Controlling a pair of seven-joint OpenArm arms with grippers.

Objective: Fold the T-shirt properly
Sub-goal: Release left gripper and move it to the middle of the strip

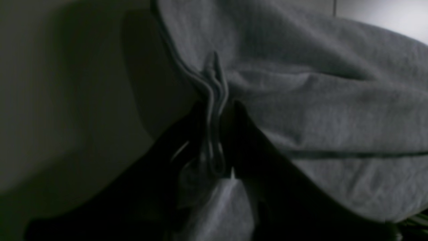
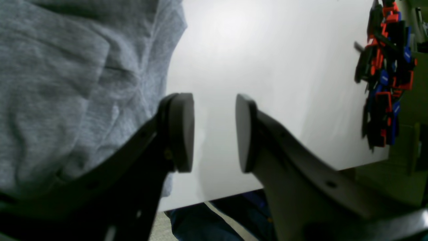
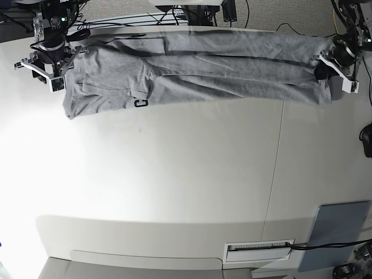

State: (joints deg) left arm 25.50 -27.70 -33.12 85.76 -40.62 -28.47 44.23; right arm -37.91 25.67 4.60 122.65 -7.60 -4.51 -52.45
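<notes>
As seen per view:
Left wrist: left gripper [image 1: 219, 140] jaws clamped on a bunched T-shirt [image 1: 317, 100] edge.
Right wrist: right gripper [image 2: 214, 132] jaws apart, nothing between, cloth beside.
Base: T-shirt stretched along the table [image 3: 174, 174] far edge.

You have a white tabletop [image 3: 174, 174] with a seam down its right part. A grey pad [image 3: 336, 235] lies at the near right corner, black cables [image 3: 133, 20] at the far edge, red-blue-black clutter [image 2: 384, 77] beyond one side.
</notes>
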